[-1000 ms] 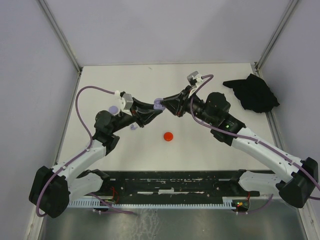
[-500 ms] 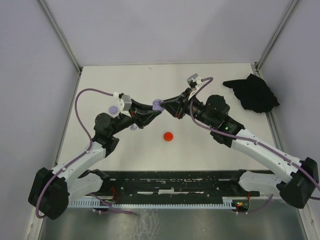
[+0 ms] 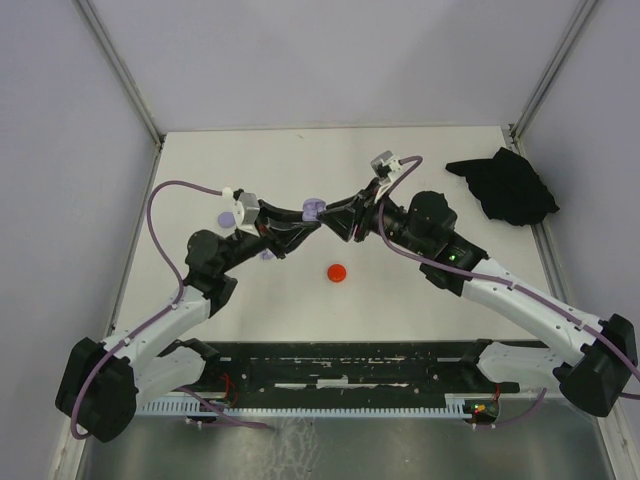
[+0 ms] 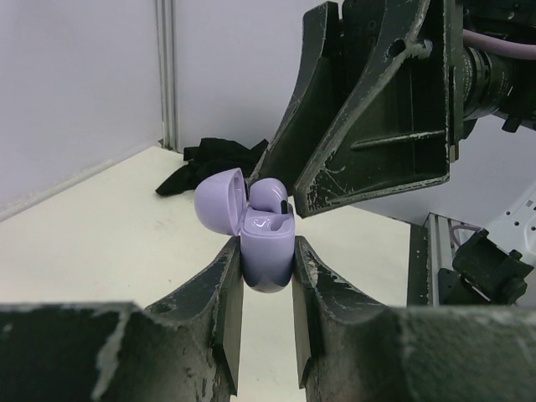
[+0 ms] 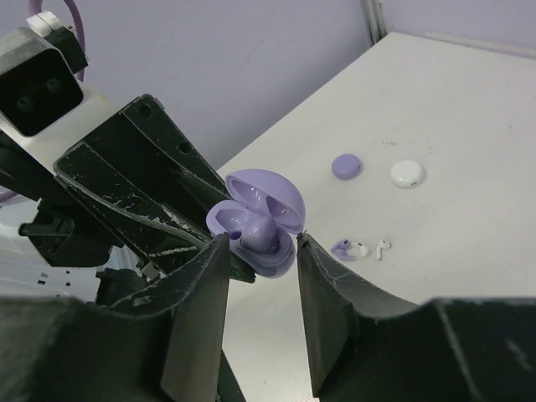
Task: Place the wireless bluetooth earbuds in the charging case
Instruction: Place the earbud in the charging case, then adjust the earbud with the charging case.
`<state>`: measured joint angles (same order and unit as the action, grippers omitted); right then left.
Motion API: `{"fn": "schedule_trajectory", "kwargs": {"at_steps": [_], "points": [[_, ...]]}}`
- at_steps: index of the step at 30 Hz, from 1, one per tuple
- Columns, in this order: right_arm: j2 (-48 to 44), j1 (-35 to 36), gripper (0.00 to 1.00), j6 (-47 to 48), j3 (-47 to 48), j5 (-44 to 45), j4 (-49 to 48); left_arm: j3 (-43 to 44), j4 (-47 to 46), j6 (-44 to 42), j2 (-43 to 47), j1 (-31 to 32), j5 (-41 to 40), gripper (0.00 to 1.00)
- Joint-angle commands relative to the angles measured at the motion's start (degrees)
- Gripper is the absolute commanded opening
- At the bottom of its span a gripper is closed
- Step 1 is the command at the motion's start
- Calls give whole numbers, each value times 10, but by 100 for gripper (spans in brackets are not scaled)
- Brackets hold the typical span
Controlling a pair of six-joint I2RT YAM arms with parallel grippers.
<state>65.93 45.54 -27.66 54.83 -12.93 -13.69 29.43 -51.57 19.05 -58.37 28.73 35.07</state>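
As left claw [image 4: 264, 255] clamps the open lilac case [image 4: 255, 226], right claw [image 5: 261, 243] straddles it.

Black cloth [image 3: 505, 187] crumpled at table [image 3: 300, 160] far-right corner.

Lab test cell: white table [image 3: 300, 160], plain pale walls [image 3: 330, 60].

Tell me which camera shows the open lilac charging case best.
Left wrist: the lilac charging case sits centred, lid open, clamped in the left gripper. Right wrist looks into its cavity from above, a fair second choice. Top external shows only a small lilac spot between the arms.
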Motion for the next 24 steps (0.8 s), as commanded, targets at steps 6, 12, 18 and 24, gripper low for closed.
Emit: {"fn": "schedule_trajectory", "kwargs": {"at_steps": [6, 12, 18, 24], "points": [[-28, 4, 55, 22, 97, 59, 161, 2, 41, -88, 29, -1, 12, 3], [-12, 4, 59, 11, 191, 74, 307, 12, 101, -151, 35, -1, 28, 3], [46, 4, 54, -34, 291, 59, 444, 21, 130, -190, 35, 0, 36, 3], [86, 4, 46, -87, 305, 38, 466, 21, 127, -199, 31, -1, 43, 3]]}}
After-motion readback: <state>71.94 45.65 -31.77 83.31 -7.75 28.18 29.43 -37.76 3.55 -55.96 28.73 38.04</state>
